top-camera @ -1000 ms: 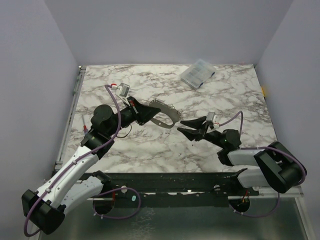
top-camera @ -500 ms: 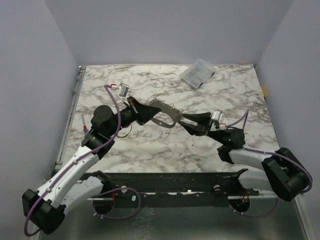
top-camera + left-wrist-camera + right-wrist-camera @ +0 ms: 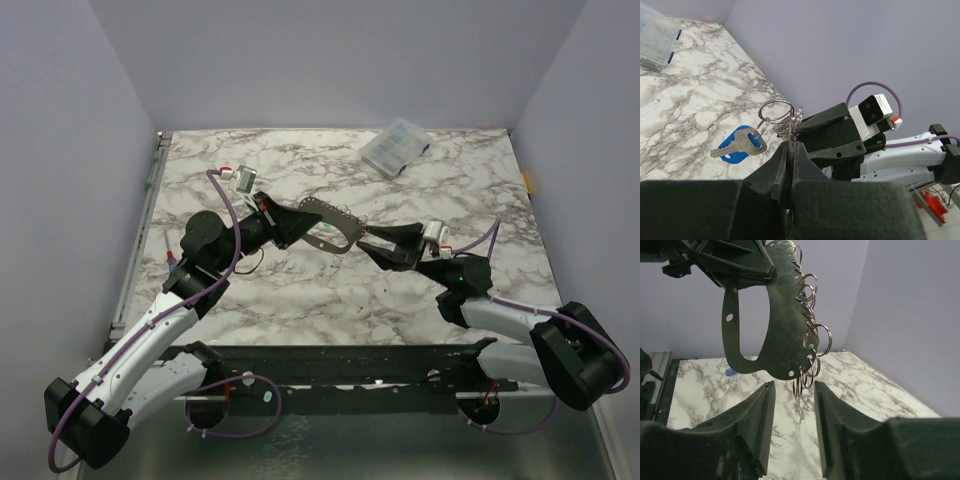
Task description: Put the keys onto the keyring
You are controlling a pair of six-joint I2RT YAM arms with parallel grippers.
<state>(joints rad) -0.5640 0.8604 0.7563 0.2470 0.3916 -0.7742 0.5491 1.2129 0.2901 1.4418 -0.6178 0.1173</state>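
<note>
Left jaws clamp tight on the keyring (image 3: 335,228), held above the desk (image 3: 300,300). A blue key (image 3: 740,144) hangs from its rings. Right jaws stand half open just beneath the keyring, seemingly touching nothing.

right fingers (image 3: 392,236) advanced, now at keyring (image 3: 345,232)

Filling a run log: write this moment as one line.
left tool: shut on keyring | right tool: open, at keyring's end | blue key: on a ring
</note>
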